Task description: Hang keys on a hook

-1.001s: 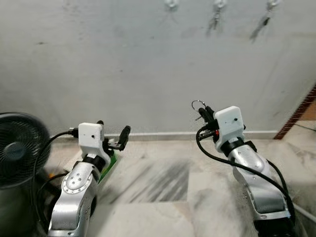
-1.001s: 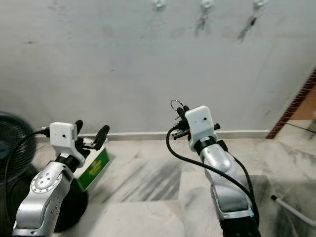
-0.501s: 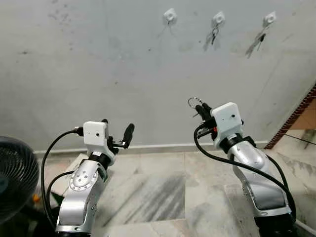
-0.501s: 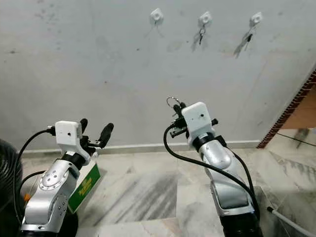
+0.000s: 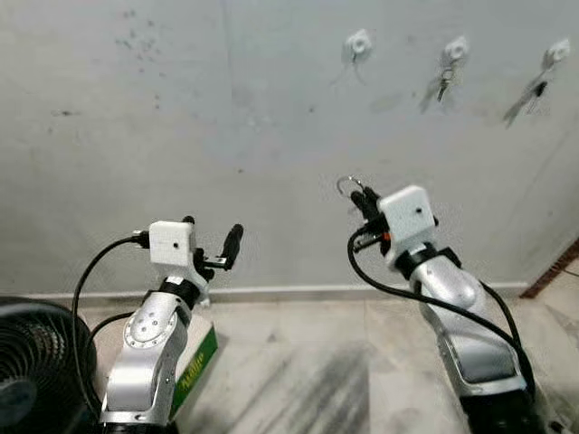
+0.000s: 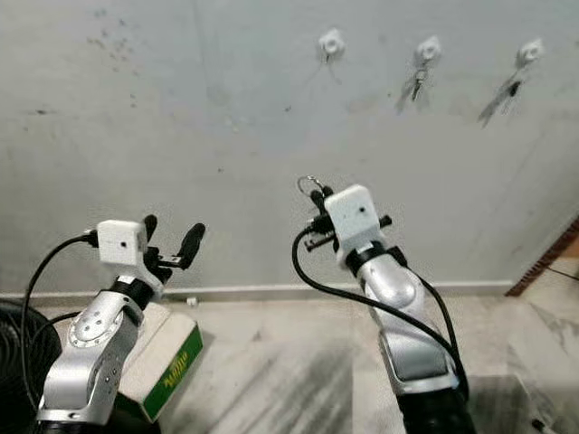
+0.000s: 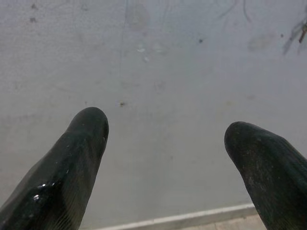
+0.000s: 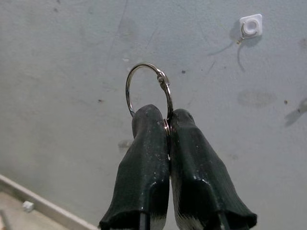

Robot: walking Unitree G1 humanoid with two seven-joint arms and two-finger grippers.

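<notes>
Three white hooks sit high on the grey wall. The left hook (image 5: 358,42) is bare; the middle hook (image 5: 456,47) and the right hook (image 5: 559,50) each carry keys. My right gripper (image 5: 365,201) is raised in front of the wall, below and left of the bare hook, shut on a metal key ring (image 8: 146,88) that sticks up above its fingertips. The bare hook (image 8: 251,26) also appears in the right wrist view, off to one side of the ring. My left gripper (image 5: 213,233) is held up lower on the left, open and holding nothing.
A black fan (image 5: 32,362) stands at the lower left. Beside it, a green and white box (image 5: 194,362) lies on the marble floor under my left arm. A white skirting runs along the wall's foot, and a brick edge (image 5: 552,276) shows at the far right.
The whole view has risen and swung left, so the hooks now sit lower and further right. The right gripper stays shut on the ring and has risen slightly; the left stays open.
</notes>
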